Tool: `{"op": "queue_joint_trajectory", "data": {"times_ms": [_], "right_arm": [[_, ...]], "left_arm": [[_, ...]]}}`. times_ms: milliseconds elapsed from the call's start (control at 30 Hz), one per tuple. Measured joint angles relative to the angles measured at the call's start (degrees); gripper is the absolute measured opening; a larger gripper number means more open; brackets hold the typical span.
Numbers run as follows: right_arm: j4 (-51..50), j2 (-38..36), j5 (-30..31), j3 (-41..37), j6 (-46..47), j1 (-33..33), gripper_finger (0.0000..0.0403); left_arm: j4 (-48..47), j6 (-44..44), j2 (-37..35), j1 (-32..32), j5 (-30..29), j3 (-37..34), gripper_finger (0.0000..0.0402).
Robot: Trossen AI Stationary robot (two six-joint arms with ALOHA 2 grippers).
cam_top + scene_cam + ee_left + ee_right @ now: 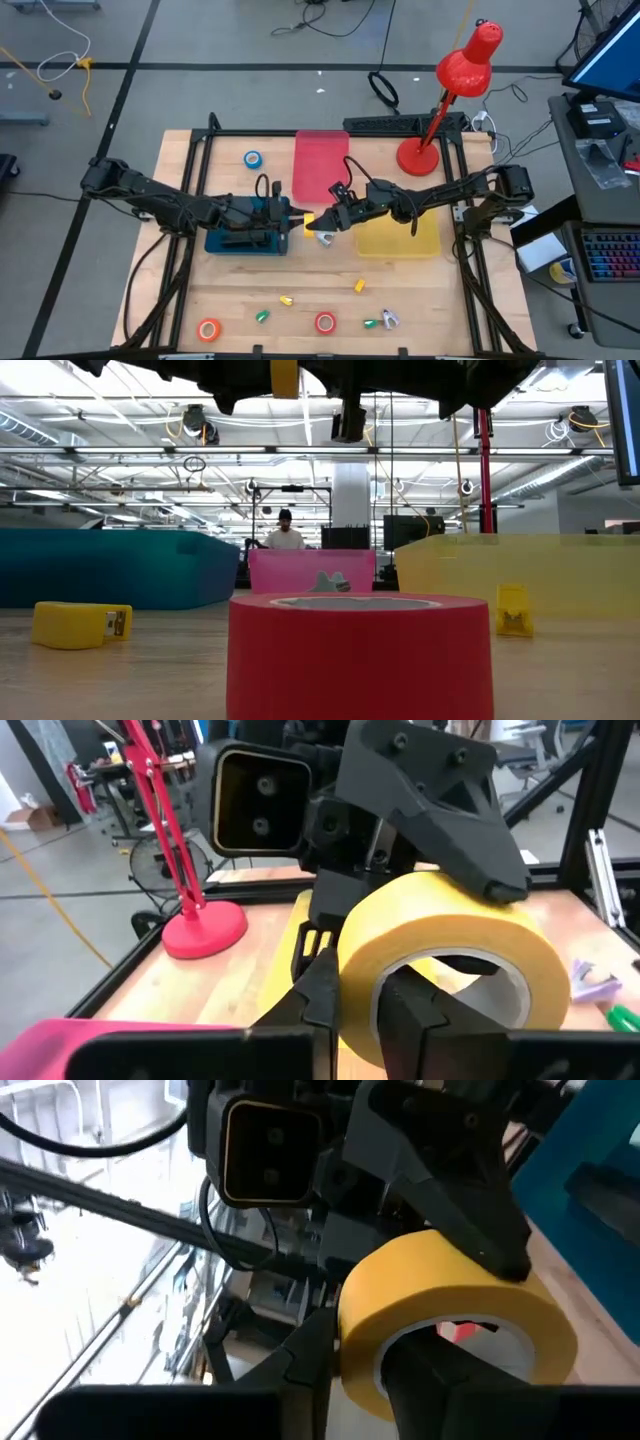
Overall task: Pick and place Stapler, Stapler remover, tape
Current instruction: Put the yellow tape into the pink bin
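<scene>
Above table centre, between teal tray (245, 240) and yellow tray (398, 238), your two grippers meet. Left gripper (352, 1005) fingers pinch wall of yellow tape roll (445, 965); right gripper (355, 1370) fingers straddle same wall, slightly parted. Red roll (325, 322), orange roll (208, 330) near front edge; blue roll (253, 159) behind, open wood around.

The worktop (300, 290) is seen as pale, matt wood. The yellow tape (450, 960) appears smooth and slightly glossy; the lamp (455, 90) is finished in glossy red.
</scene>
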Motion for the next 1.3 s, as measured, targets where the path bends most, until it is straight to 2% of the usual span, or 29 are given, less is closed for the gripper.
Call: {"op": "queue_joint_trajectory", "data": {"times_ms": [333, 467, 667, 800, 933, 1067, 1300], "right_arm": [[-5.7, -0.2, -2.7, 0.0, -4.3, -0.6, 0.0112], [-5.0, -0.3, -4.2, -0.4, -5.9, -0.4, 0.0119], [1.8, -0.3, -2.9, -3.1, -5.9, -0.6, 0.0117], [8.3, -0.3, -2.9, -5.6, -5.6, -0.5, 0.0116], [16.1, -0.3, -2.3, -7.6, -5.7, -0.9, 0.0116], [20.8, -0.3, -1.1, -8.4, -8.6, -1.8, 0.0116], [22.2, -3.6, -2.7, -8.4, -19.4, -5.2, 0.0109]], "left_arm": [[-11.0, -0.3, -4.3, 0.2, 0.0, -0.1, 0.0040], [-15.1, -0.4, -7.8, 0.5, -4.1, -0.3, 0.0040], [-22.0, -1.7, -12.0, 1.2, -9.1, -0.3, 0.0040], [-24.6, -1.4, -11.9, 4.4, -10.5, 1.1, 0.0040], [-28.6, -1.4, -8.5, 10.7, -9.4, 5.2, 0.0040], [-32.8, -0.9, -2.4, 18.1, -2.8, 11.5, 0.0040], [-44.9, -0.3, 11.4, 27.2, 4.5, 24.1, 0.0040]]}}
